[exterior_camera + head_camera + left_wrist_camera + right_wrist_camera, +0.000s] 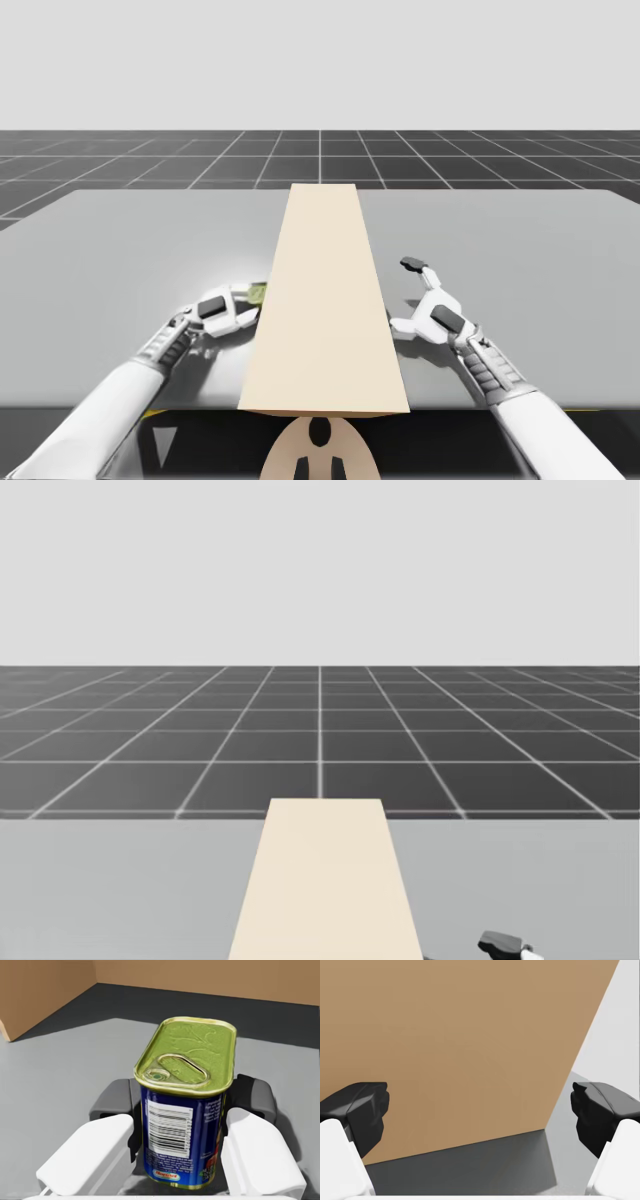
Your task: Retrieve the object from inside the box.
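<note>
Left pincer point(185, 1110): clamped on a blue rectangular can point(186, 1075), dark pads point(117, 1102) pressed against its two opposite sides at about mid-height. The can is held upright, with the yellow-green lid point(187, 1052) and its pull tab point(175, 1072) facing the wrist camera. In the high view the can is placed just beside the left wall of the tall beige box point(325, 300), over the grey surface point(130, 250).

Right pincer point(480, 1110): fingers wide apart, nothing between them, turned toward the box's brown side.

Handling, as judged: a stiff metal tin, probably fairly heavy for its size. The printed sides look smooth, so some slip is possible. The present hold across the flat sides is the sound one, and the tab is best left alone.

The can's bottom edge shows between the fingers. Whether it rests on the surface cannot be told. The box's interior is hidden from above by its own top.
</note>
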